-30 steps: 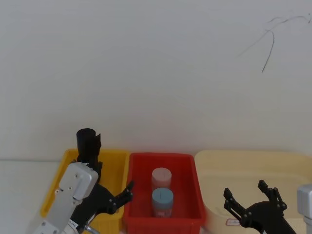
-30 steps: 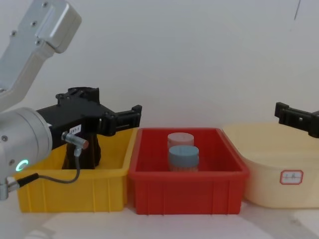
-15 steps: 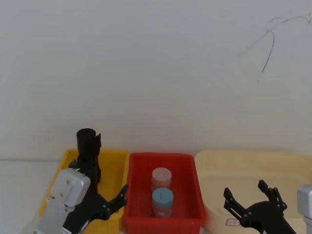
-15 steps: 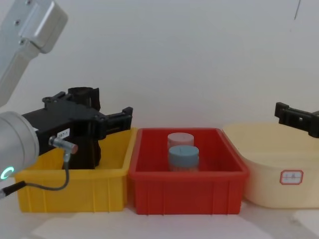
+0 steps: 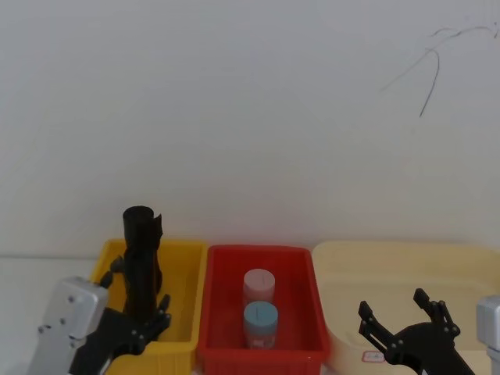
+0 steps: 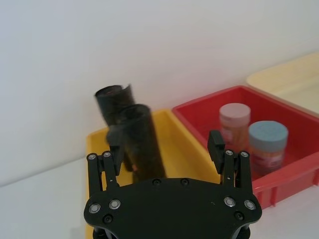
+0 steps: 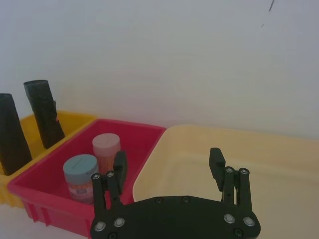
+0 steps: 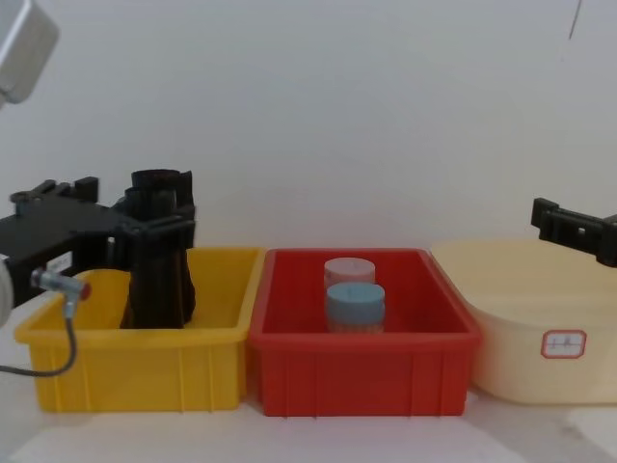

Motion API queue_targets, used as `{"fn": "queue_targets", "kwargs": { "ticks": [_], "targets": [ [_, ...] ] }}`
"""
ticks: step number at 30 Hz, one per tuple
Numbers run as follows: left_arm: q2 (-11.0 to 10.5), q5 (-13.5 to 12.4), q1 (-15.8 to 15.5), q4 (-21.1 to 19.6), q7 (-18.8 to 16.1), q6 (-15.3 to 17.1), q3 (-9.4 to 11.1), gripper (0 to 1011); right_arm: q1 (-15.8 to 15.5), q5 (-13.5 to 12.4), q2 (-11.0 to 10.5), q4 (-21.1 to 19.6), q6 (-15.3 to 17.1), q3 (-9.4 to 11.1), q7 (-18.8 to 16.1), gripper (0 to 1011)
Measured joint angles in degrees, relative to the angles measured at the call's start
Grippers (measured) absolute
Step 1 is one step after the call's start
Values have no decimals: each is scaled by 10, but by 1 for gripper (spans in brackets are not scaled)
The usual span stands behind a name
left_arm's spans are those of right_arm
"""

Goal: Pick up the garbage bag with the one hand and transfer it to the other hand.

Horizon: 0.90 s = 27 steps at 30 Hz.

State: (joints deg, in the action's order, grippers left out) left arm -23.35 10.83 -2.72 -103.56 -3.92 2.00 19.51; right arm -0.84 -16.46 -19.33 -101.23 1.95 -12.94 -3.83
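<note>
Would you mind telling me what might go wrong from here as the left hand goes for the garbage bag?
1. The garbage bag stands just behind a second black roll in the yellow bin; the open left hand, facing both, may close on the wrong one or tip them.
2. The open right hand hovers above the cream tub, so a loose hold could drop the bag among the jars in the red bin.

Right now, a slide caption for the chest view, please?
Open left gripper at tall black garbage bag roll in yellow plastic bin; right gripper near cream tub.
</note>
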Motion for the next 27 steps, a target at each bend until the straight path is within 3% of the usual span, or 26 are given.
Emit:
{"fn": "queue_targets", "kwargs": {
  "ticks": [14, 27],
  "targets": [
    [12, 16, 25, 2, -16, -14, -33, 1001, 0, 0, 0, 0, 0, 0, 0, 1000],
    [40, 42, -5, 64, 13, -40, -36, 1002, 0, 0, 0, 0, 0, 0, 0, 1000]
  ]
}}
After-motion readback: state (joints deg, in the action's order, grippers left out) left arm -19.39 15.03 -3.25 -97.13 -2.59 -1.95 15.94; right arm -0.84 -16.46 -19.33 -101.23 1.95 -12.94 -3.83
